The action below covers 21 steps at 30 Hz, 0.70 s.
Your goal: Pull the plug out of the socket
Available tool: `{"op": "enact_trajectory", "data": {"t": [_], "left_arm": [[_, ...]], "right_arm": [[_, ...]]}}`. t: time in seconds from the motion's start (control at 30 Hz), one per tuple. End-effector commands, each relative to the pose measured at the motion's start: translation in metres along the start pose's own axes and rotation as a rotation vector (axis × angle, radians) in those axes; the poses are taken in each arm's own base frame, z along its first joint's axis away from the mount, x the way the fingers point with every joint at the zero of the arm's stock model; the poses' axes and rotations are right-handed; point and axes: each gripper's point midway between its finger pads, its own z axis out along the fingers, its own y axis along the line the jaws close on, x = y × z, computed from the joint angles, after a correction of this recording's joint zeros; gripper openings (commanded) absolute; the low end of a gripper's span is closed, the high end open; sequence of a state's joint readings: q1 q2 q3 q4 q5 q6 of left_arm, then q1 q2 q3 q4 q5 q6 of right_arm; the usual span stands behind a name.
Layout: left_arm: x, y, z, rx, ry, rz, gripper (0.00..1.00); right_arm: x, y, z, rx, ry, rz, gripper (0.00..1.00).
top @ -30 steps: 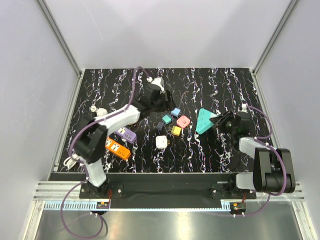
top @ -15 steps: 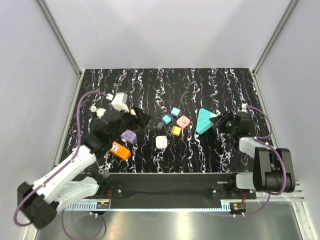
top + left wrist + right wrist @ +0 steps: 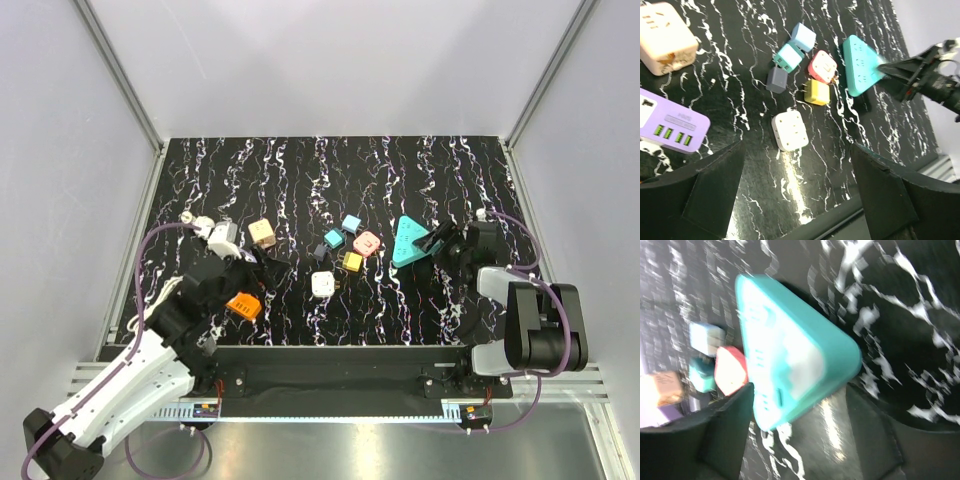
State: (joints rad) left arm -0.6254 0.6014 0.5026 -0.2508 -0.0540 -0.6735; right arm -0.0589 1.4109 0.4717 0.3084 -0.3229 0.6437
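Top external view: the teal triangular socket [image 3: 407, 241] lies flat on the desk [image 3: 400, 170], right of centre. One side runs far to near, the opposite corner toward the right. The right gripper [image 3: 436, 241] is spread wide about its right corner; blur in the wrist view hides any contact. I can't make out a plug on it. The left gripper [image 3: 797, 145] gapes wide, holding nothing, to the left of a white adapter [image 3: 790, 131].
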Motion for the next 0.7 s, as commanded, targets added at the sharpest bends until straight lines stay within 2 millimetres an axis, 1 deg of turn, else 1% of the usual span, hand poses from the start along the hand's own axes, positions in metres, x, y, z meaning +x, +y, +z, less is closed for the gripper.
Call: {"op": "enact_trajectory", "data": {"t": [0.0,0.03,0.07,0.1,0.13,0.17,0.23,0.27,0.3,0.33,0.37,0.4,0.47,0.5,0.63,0.67], "left_arm": [[-0.007,-0.017,-0.005,0.089,-0.037,-0.034,0.91],[-0.008,-0.017,-0.006,0.096,-0.045,-0.041,0.91],[-0.006,-0.021,-0.008,0.129,-0.046,-0.046,0.91],[-0.006,-0.023,-0.008,0.139,-0.049,-0.059,0.91],[-0.006,-0.024,-0.009,0.15,-0.052,-0.065,0.91],[-0.004,-0.025,-0.01,0.162,-0.049,-0.066,0.91],[-0.004,-0.028,-0.013,0.18,-0.052,-0.067,0.92],[-0.003,-0.027,-0.015,0.184,-0.054,-0.065,0.92],[-0.003,-0.027,-0.015,0.185,-0.054,-0.065,0.92],[-0.002,-0.027,-0.016,0.188,-0.052,-0.065,0.93],[-0.002,-0.029,-0.019,0.2,-0.054,-0.064,0.93],[-0.002,-0.03,-0.02,0.207,-0.053,-0.063,0.93],[0.0,-0.031,-0.025,0.221,-0.053,-0.064,0.93],[0.0,-0.031,-0.027,0.225,-0.054,-0.065,0.93],[0.005,-0.024,-0.032,0.209,-0.054,-0.06,0.94],[0.007,-0.022,-0.035,0.205,-0.049,-0.059,0.94]], "right_arm": [[-0.017,0.002,-0.003,0.059,-0.007,-0.061,0.9],[-0.018,-0.001,-0.004,0.083,-0.002,-0.065,0.96],[-0.019,-0.001,-0.011,0.108,-0.001,-0.065,1.0],[-0.024,0.0,-0.015,0.119,-0.014,-0.07,1.0],[-0.034,0.002,-0.02,0.138,-0.046,-0.084,1.0],[-0.034,0.004,-0.031,0.155,-0.042,-0.087,1.0],[-0.047,0.016,-0.046,0.154,-0.089,-0.105,1.0],[-0.044,0.014,-0.052,0.174,-0.072,-0.103,1.0],[-0.049,0.017,-0.057,0.184,-0.084,-0.109,1.0],[-0.051,0.017,-0.063,0.195,-0.088,-0.112,1.0],[-0.044,0.013,-0.068,0.22,-0.062,-0.107,1.0],[-0.043,0.013,-0.071,0.221,-0.055,-0.118,1.0],[-0.039,0.016,-0.08,0.208,-0.052,-0.122,1.0],[-0.033,0.018,-0.082,0.189,-0.037,-0.122,1.0],[-0.025,0.03,-0.093,0.116,-0.032,-0.129,1.0],[-0.021,0.03,-0.095,0.113,-0.021,-0.127,1.0]]}}
